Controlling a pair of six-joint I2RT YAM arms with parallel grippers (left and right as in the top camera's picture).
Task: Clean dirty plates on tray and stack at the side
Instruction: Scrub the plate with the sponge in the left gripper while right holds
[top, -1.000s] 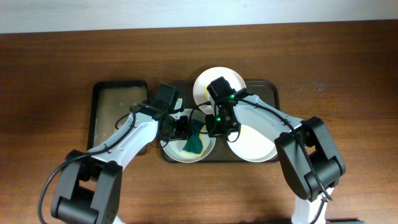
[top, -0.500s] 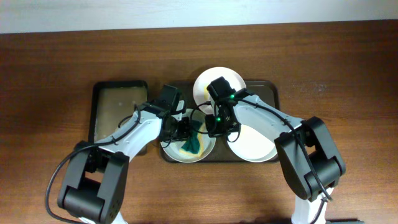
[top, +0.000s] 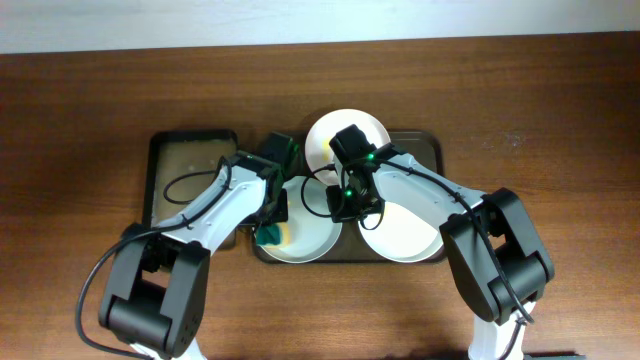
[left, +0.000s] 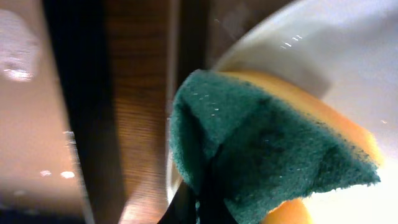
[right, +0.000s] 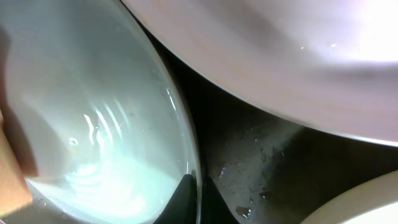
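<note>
**Q:** How is the wipe set up?

**A:** The left gripper (top: 272, 224) is clamped on the sponge (left: 267, 155) at the plate (top: 305, 238) rim. The opposite rim is pinched by the right gripper (right: 194, 202), on the tray (top: 428, 141). Flat inward strokes are advised.

Body: left arm (top: 215, 212) and right arm (top: 425, 192), white link shells, black joint housings, thin black cables (top: 180, 185) looped alongside; green LEDs (top: 350, 190) at wrists.
</note>
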